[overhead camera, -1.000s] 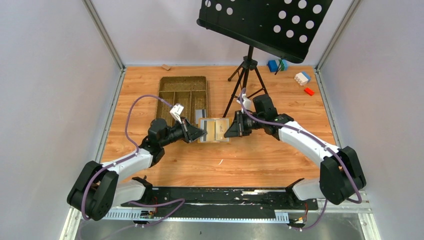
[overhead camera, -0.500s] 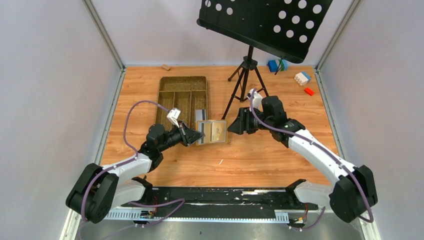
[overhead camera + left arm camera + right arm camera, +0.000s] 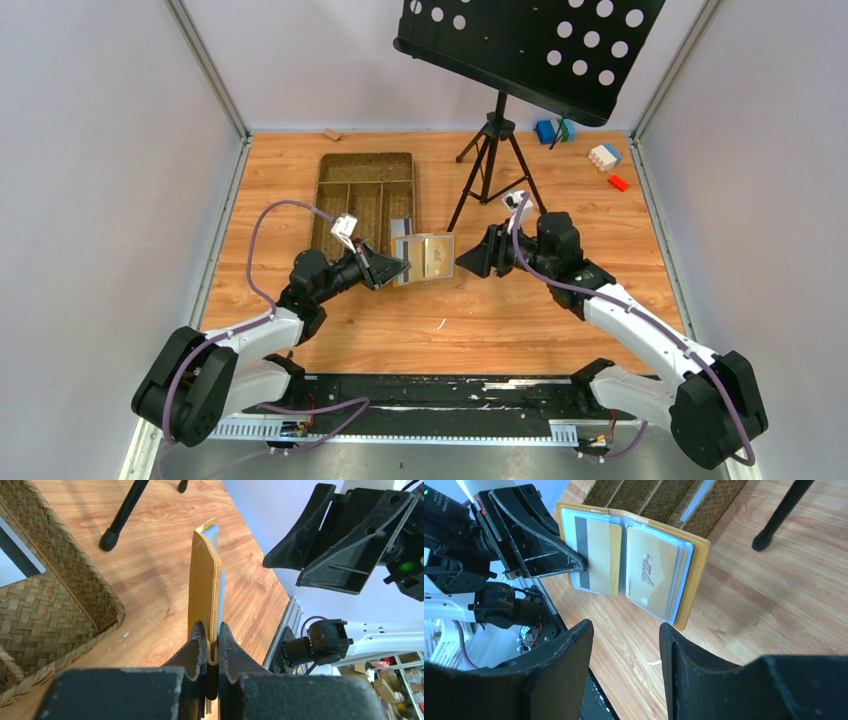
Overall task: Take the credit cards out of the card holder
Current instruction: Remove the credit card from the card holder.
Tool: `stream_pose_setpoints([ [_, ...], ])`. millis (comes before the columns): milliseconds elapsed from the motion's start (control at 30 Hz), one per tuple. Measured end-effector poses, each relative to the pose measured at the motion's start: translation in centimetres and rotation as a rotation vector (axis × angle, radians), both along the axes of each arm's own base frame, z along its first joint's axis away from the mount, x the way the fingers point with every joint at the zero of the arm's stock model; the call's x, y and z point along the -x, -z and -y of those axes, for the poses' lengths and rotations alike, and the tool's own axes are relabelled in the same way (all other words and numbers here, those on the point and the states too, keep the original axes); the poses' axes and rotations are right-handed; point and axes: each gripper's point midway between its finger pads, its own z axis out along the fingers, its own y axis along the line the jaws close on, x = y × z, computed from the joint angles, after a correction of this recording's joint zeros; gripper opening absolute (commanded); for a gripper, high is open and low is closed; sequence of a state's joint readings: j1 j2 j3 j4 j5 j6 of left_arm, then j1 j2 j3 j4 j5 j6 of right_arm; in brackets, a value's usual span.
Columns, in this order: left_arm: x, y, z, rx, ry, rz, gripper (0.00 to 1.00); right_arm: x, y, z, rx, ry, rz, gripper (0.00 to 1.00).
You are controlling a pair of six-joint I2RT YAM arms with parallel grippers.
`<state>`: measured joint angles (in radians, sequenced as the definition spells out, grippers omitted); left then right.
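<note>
left gripper [image 3: 211,630] is clamped on one edge of the card holder [image 3: 696,575] - it's held open, looks lifted clear of the table [image 3: 480,330], inner pages facing the right arm. credit cards [image 3: 596,555] are in the clear sleeves: a tan one with a dark stripe on the page by the left fingers, a gold one on the other page; can't tell if more sit behind. right gripper [image 3: 626,630] has its jaws apart and empty, near the holder, not touching. i read this as the approach for another pull. next the right jaws must line up on a card edge only, not the sleeve - i can't see which side the sleeves open.
</note>
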<state>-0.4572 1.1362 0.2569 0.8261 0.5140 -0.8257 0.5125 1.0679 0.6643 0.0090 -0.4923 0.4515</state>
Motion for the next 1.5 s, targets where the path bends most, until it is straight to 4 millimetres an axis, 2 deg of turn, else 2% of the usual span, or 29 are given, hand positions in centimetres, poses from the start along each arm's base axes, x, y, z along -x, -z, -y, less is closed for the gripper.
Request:
stream_pose_setpoints([
  [300,0.1,-0.7,0.2,0.027,0.008,0.012,0.0,0.9,0.7,-1.9,-0.061,-0.135,-0.015,0.51],
  [600,0.3,-1.1,0.6,0.058,0.037,0.012,0.0,1.6,2.5,-3.5,-0.077,-0.223,-0.091,0.42],
  [800,0.5,-1.4,1.1,0.099,0.071,0.0,0.0,2.3,3.6,-4.4,-0.083,-0.266,-0.137,0.41],
  [1267,2.6,-2.7,2.9,0.161,0.18,0.014,0.0,1.9,2.2,-4.9,-0.12,-0.262,-0.097,0.39],
  [1500,3.1,-3.7,3.0,0.197,0.206,0.026,0.0,1.9,0.7,-4.7,-0.145,-0.242,-0.05,0.37],
])
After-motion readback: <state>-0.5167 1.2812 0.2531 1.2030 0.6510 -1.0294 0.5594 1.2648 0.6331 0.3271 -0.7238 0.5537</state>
